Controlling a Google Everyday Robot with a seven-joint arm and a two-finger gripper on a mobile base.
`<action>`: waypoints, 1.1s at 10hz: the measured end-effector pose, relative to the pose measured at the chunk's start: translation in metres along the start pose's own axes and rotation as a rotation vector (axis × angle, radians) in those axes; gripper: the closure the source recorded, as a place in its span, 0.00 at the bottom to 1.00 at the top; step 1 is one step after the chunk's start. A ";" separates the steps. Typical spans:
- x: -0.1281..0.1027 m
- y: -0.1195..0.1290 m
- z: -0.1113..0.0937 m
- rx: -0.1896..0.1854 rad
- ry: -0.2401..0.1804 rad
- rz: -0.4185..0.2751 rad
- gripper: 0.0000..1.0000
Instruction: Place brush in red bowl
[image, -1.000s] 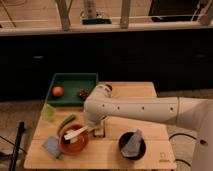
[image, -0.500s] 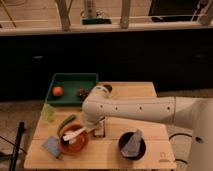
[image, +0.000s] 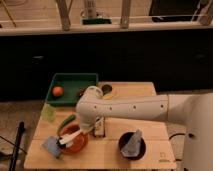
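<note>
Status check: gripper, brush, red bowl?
Gripper low over the red bowl, at its rim. Brush held over the bowl. Blue cloth against the bowl's left edge, not blocking.

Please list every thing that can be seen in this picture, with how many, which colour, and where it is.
red bowl: one, orange-red, front left of the table.
brush: one, white handle, held over the red bowl's left side.
blue cloth-like thing: one, pale blue, just left of the red bowl.
green long thing: one, green, behind the red bowl.
green tray: one, dark green, back left of the table.
orange round thing: one, orange, inside the green tray.
dark bowl: one, blackish, front right, with a grey cloth in it.
block-like tool: one, dark and pale, right of the red bowl.
table: one, light wood.
arm: one, white, reaching in from the right.
gripper: one, over the red bowl's right rim.
</note>
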 end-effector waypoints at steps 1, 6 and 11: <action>-0.010 -0.003 0.003 -0.006 -0.003 -0.022 1.00; -0.017 -0.008 0.011 -0.039 -0.008 -0.039 0.88; -0.015 -0.013 0.011 -0.054 -0.004 -0.026 0.38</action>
